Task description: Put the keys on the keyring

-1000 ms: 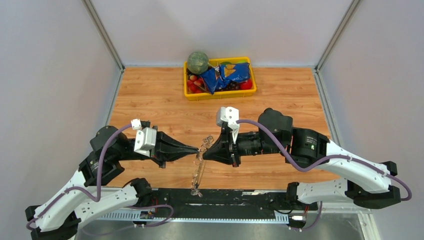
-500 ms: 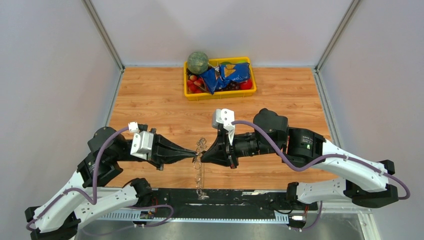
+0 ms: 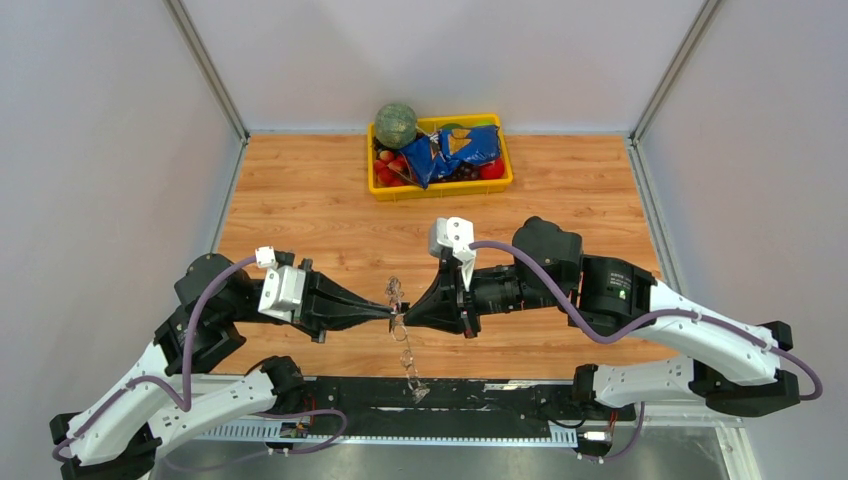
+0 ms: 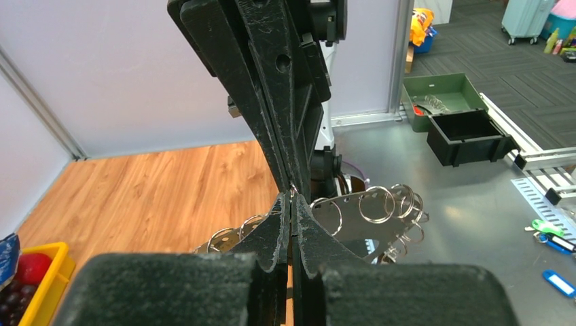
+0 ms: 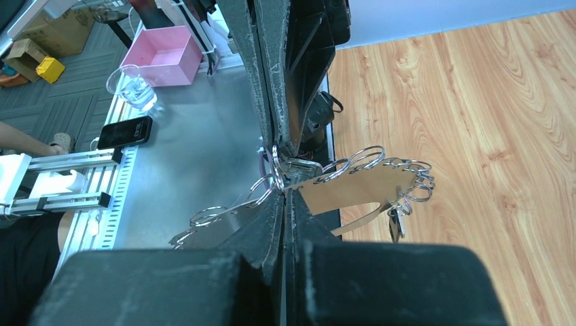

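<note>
**Keyring swings over while both pincers hold it in mid-air**

On the left, the left gripper points inward with its jaws pressed together, nipped on thin metal; it sits a little nearer the front of the table than a second ago. At the centre, the keyring hangs clear of the wood where the two tips meet; it is a strip of silver rings running from just behind the tips down toward the near edge. A second ago its lower end trailed to the left; half a second ago it hung straight; now it trails to the right (the swing suggests the pair is turning it between them). On the right, the right gripper meets the left one tip to tip, likewise closed on the strip; behind it, well apart, stands a yellow tray of odds and ends. None of the black-headed keys can be made out in either pincer; by my reading the threading has not begun, and this is still re-orienting the ring.
</note>
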Robot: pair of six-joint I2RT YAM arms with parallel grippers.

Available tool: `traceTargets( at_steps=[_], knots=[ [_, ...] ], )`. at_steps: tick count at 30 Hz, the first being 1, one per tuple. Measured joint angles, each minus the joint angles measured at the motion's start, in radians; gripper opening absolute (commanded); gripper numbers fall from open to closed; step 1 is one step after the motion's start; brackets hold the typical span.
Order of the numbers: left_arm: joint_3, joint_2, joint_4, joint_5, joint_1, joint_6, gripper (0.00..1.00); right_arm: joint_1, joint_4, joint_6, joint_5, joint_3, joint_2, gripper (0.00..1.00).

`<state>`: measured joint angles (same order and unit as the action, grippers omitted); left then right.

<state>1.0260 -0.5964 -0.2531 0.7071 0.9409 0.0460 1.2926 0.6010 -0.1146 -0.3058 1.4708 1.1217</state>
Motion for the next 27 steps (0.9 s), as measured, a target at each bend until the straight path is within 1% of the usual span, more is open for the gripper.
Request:
traceTargets(
  at_steps=[12, 27],
  knots=[
    [0.000, 0.000, 0.011, 0.007, 0.000, 0.001, 0.00, 0.000, -0.005, -0.008, 0.010, 0.000, -0.014, 0.00],
    [0.000, 0.017, 0.032, 0.002, -0.001, 0.001, 0.00, 0.002, -0.060, -0.048, 0.076, -0.006, -0.034, 0.00]
  ],
)
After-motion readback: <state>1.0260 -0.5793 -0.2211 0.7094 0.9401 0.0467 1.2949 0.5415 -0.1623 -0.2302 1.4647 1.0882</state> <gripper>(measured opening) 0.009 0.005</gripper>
